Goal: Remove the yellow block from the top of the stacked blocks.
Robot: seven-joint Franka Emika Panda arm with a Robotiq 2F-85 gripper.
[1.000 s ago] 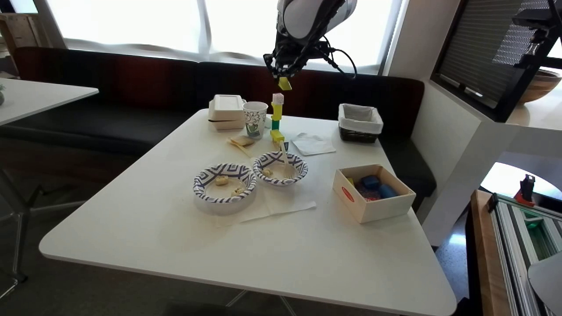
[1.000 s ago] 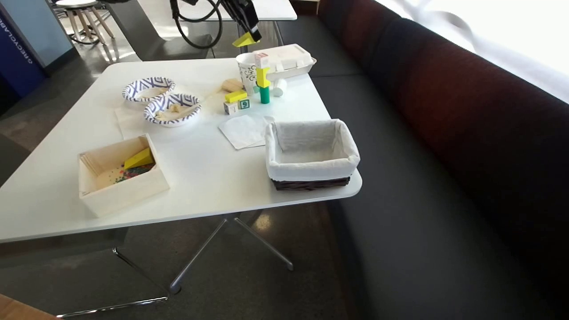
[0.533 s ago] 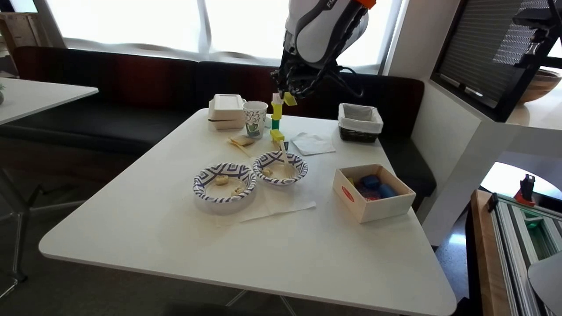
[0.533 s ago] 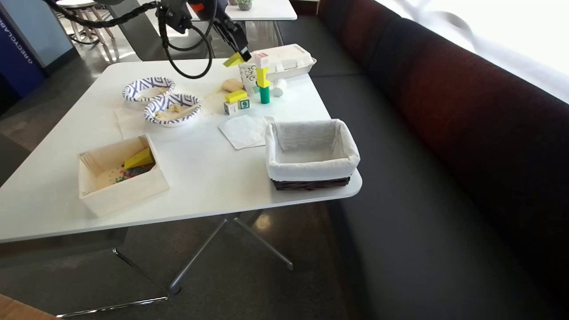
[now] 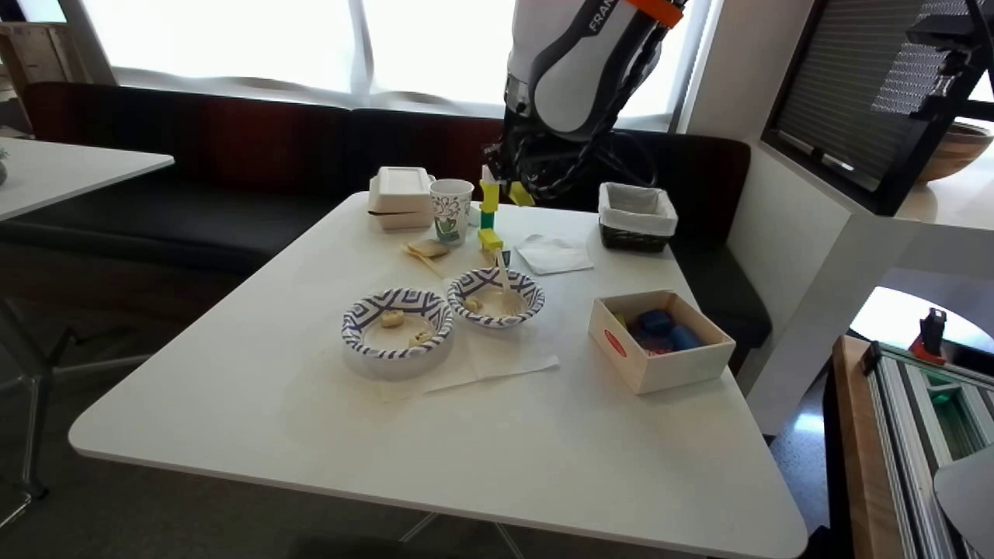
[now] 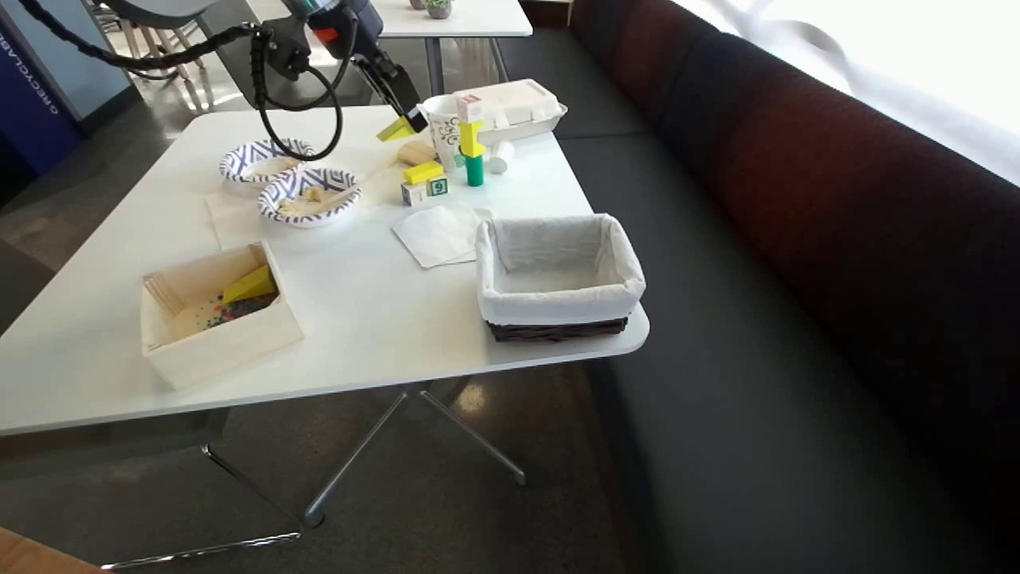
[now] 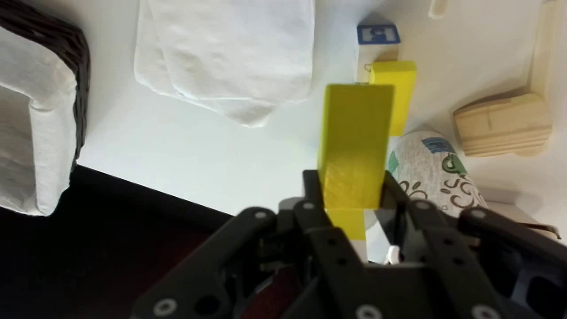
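My gripper [image 7: 352,190] is shut on a yellow block [image 7: 356,133], which juts out from between the fingertips. The held yellow block also shows in both exterior views [image 5: 520,194] [image 6: 394,130], tilted and raised above the table. Beside it stands an upright stack: a green block [image 6: 475,170] at the bottom, a yellow block [image 6: 471,139] on it, and a whitish letter block [image 6: 469,108] on top. The held block is apart from this stack. Another yellow block [image 6: 422,172] lies on letter blocks [image 6: 413,194]; it also shows in the wrist view [image 7: 403,93].
A patterned paper cup [image 5: 451,210] and takeout box [image 5: 402,198] stand near the stack. Two patterned bowls [image 5: 397,349] [image 5: 497,317], napkins [image 6: 438,236], a lined basket [image 6: 558,307] and a wooden box with blocks [image 5: 675,373] are on the table.
My gripper has moved down with the yellow block, away from above the stack: rightward in an exterior view, leftward in an exterior view. The stack has not moved.
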